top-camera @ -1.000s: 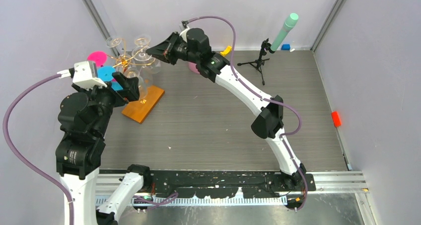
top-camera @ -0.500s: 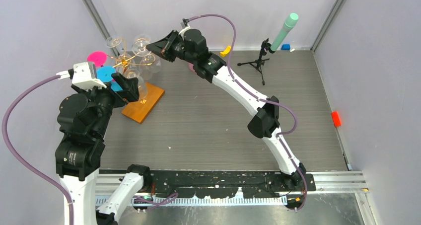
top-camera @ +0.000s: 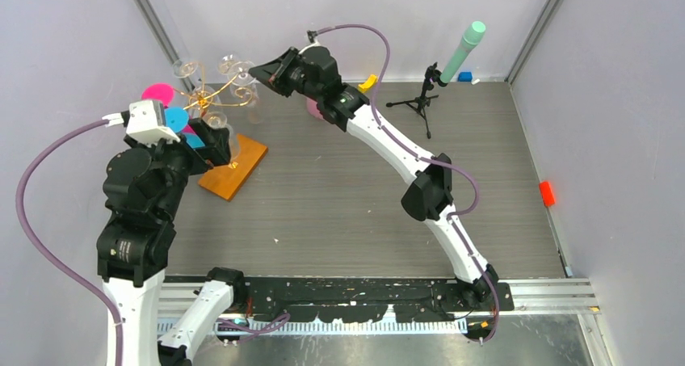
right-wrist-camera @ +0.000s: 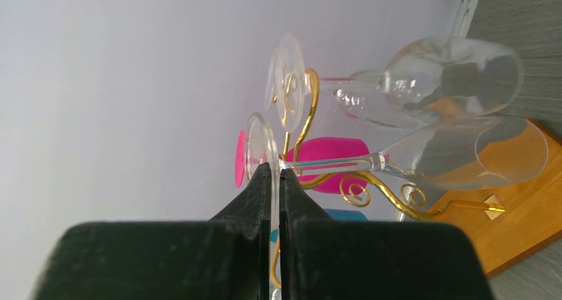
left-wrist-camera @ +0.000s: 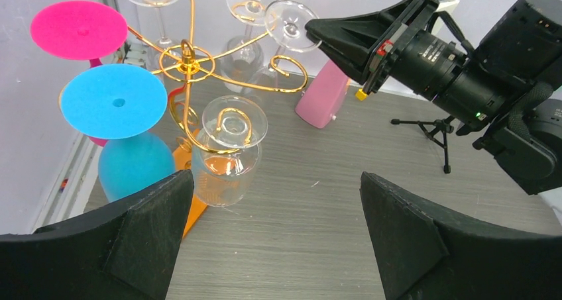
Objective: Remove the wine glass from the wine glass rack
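The wine glass rack [top-camera: 212,98] is gold wire with curled arms on an orange wooden base [top-camera: 239,169]; its hub [left-wrist-camera: 187,60] and one arm [right-wrist-camera: 392,200] show in the wrist views. My right gripper [top-camera: 257,69] is shut on the round foot [right-wrist-camera: 262,148] of a clear wine glass [left-wrist-camera: 289,23]. That glass hangs bowl-down, its stem [right-wrist-camera: 331,162] just off a curled arm whose spiral [left-wrist-camera: 289,75] holds nothing. My left gripper [left-wrist-camera: 275,247] stands open near the base, with nothing between its fingers.
Clear glasses [left-wrist-camera: 228,151], a pink one [left-wrist-camera: 78,28] and a blue one [left-wrist-camera: 112,101] hang on the rack. A pink block [left-wrist-camera: 323,96] lies behind it. A black tripod with a mint tube [top-camera: 462,49] stands back right. A red block [top-camera: 547,192] lies by the right wall.
My right gripper has sunk a little and shifted back with the clear glass. The left arm has edged slightly right, still open.
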`<state>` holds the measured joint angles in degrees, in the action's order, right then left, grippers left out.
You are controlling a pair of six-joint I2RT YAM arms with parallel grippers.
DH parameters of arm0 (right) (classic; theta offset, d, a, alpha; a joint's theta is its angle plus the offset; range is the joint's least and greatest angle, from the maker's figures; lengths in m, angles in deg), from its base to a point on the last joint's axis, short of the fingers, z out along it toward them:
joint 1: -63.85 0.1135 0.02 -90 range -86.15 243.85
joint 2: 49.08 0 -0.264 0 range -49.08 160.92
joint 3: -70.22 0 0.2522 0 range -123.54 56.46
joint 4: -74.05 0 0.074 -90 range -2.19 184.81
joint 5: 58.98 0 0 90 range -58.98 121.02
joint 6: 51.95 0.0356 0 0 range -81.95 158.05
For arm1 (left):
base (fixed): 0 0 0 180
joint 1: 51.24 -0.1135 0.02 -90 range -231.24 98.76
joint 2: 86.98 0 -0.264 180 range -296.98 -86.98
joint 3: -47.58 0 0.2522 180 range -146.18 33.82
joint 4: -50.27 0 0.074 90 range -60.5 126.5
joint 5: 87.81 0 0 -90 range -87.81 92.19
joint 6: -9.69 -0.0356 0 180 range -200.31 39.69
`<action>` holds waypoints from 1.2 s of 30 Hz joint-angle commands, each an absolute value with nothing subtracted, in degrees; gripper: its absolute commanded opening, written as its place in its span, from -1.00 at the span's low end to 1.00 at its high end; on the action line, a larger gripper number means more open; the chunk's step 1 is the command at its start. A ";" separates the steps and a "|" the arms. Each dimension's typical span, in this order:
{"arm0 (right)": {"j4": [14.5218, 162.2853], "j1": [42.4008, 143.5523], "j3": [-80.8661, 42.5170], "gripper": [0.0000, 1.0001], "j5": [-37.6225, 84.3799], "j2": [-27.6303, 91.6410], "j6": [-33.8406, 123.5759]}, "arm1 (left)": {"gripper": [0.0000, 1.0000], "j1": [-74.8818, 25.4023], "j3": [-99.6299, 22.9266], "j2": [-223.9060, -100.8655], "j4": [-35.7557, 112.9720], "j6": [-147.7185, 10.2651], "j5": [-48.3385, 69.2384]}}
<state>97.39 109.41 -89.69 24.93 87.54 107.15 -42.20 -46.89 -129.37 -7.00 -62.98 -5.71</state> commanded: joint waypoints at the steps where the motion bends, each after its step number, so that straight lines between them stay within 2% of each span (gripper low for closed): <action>1: 93.79 107.41 -88.51 -0.99 25.58 82.42 107.50 | 0.99 -42.36 -46.56 -130.57 -3.19 -63.37 -4.38; 7: 88.05 105.21 -77.44 -0.99 19.89 74.52 113.14 | 0.99 -42.36 -46.54 -130.85 -2.82 -63.72 -2.15; 11: 82.05 103.53 -63.56 -0.99 18.03 67.46 114.80 | 0.99 -42.36 -44.65 -130.79 0.26 -64.67 6.45; 19: 81.07 100.23 -51.13 -0.99 13.38 56.98 116.87 | 0.99 -42.36 -40.16 -133.60 7.94 -63.23 18.67; 26: 79.85 97.92 -39.76 -0.99 10.34 47.43 118.99 | 0.99 -42.34 -34.41 -137.09 18.57 -60.61 27.15; 32: 85.38 97.62 -34.49 -0.99 10.00 40.39 120.04 | 0.97 -42.15 -30.65 -140.10 31.05 -64.48 43.53; 36: 87.31 97.60 -31.23 -0.99 9.59 36.05 120.81 | 0.98 -40.20 -26.06 -141.00 44.41 -62.91 44.82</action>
